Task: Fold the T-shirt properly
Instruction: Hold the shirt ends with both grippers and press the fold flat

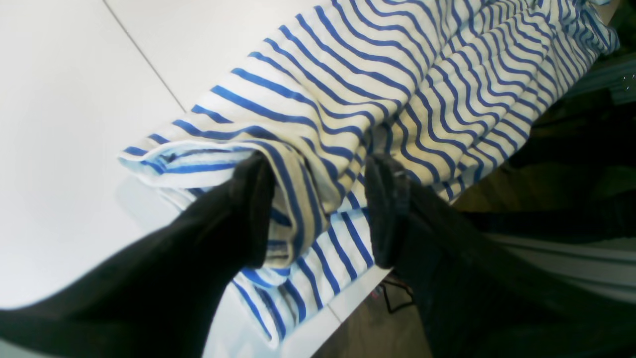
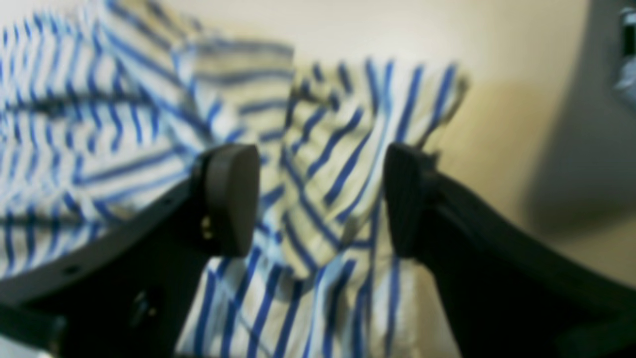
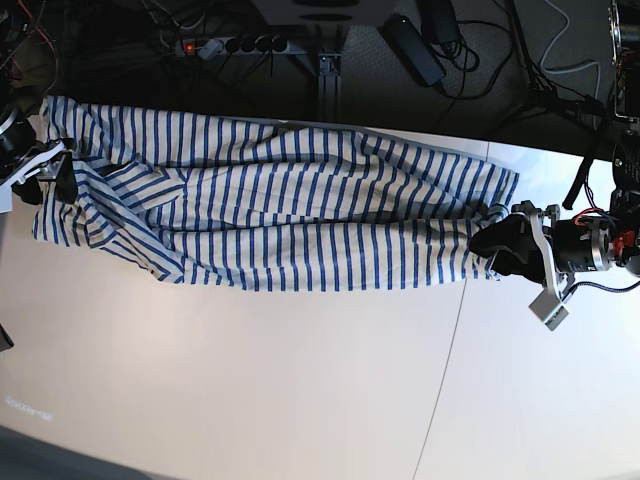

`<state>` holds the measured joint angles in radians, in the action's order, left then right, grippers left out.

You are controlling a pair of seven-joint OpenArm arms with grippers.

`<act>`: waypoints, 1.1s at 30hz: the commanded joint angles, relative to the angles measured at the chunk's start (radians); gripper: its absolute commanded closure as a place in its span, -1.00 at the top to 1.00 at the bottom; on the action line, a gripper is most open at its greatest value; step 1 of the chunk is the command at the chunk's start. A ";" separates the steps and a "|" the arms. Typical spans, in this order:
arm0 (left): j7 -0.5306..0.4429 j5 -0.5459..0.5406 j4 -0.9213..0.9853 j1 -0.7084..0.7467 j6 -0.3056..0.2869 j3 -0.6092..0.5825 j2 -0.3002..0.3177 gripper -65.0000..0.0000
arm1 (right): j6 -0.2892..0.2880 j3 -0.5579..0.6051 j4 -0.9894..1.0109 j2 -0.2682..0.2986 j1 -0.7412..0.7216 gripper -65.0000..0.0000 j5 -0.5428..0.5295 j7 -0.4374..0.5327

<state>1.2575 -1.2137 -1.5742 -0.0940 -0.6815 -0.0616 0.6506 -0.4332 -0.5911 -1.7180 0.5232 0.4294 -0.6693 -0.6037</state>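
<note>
The T-shirt (image 3: 280, 215) lies stretched lengthwise across the far side of the white counter (image 3: 300, 380), spanning between the two arms, its far edge at the counter's rim. The left hand (image 1: 318, 209) has its fingers parted, with a bunched fold of striped cloth between them. The right hand (image 2: 320, 199) is likewise spread wide, fingers straddling a crumpled ridge of fabric; whether the pads actually touch it I cannot tell through the blur.
</note>
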 commanded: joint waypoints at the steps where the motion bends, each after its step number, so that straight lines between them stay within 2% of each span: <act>1: -0.025 -0.016 -0.013 -0.018 -0.017 0.010 0.017 0.01 | -0.068 -0.030 -0.032 0.023 -0.011 0.21 -0.032 0.027; 8: -0.069 0.016 -0.035 -0.020 -0.017 0.010 0.012 0.01 | -0.068 -0.069 -0.070 0.023 -0.073 0.20 -0.051 0.027; 9: -0.079 0.027 -0.036 -0.020 -0.017 0.010 0.009 0.01 | -0.068 -0.067 -0.070 0.022 -0.081 0.13 -0.057 0.026; 10: -0.087 0.039 -0.037 -0.020 -0.017 0.010 0.005 0.00 | -0.068 -0.062 -0.070 0.022 -0.087 -0.07 -0.057 0.027; 11: -0.092 0.052 -0.037 -0.020 -0.017 0.010 -0.003 -0.01 | -0.068 -0.057 -0.070 0.022 -0.089 -0.37 -0.056 0.027; 12: -0.093 0.060 -0.037 -0.020 -0.017 0.010 -0.009 -0.05 | -0.068 -0.050 -0.070 0.022 -0.089 -0.75 -0.056 0.026; 13: -0.093 0.067 -0.037 -0.019 -0.017 0.010 -0.018 -0.14 | -0.069 -0.041 -0.070 0.022 -0.089 -1.00 -0.047 0.026; 16: -0.093 0.073 -0.037 -0.019 -0.017 0.010 -0.045 -0.50 | -0.068 -0.001 -0.064 0.022 -0.088 -1.00 0.034 0.027; 18: -0.092 0.072 -0.037 -0.015 -0.017 0.010 -0.064 -0.60 | -0.068 0.026 -0.046 0.022 -0.088 -1.00 0.077 0.027; 23: -0.082 0.075 -0.037 0.019 -0.017 0.010 -0.087 -0.60 | -0.068 0.072 0.069 0.023 -0.089 -1.00 0.090 0.033; 28: -0.080 0.119 -0.037 0.071 -0.017 0.010 -0.088 -0.60 | -0.068 0.075 0.196 0.022 -0.089 -1.00 0.088 0.084; 30: -0.101 0.148 -0.037 0.098 -0.017 0.010 -0.088 -0.60 | -0.068 0.075 0.241 0.022 -0.089 -1.00 0.073 0.084; 33: -0.182 0.243 -0.032 0.132 -0.017 0.010 -0.088 -0.60 | -0.068 0.077 0.291 0.022 -0.092 -1.00 0.063 0.085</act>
<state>1.0908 -0.9455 -1.5948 0.0555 -0.6819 -0.0597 0.5484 -0.4332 -0.5079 -1.4132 0.5232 0.3462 -0.5980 -0.5392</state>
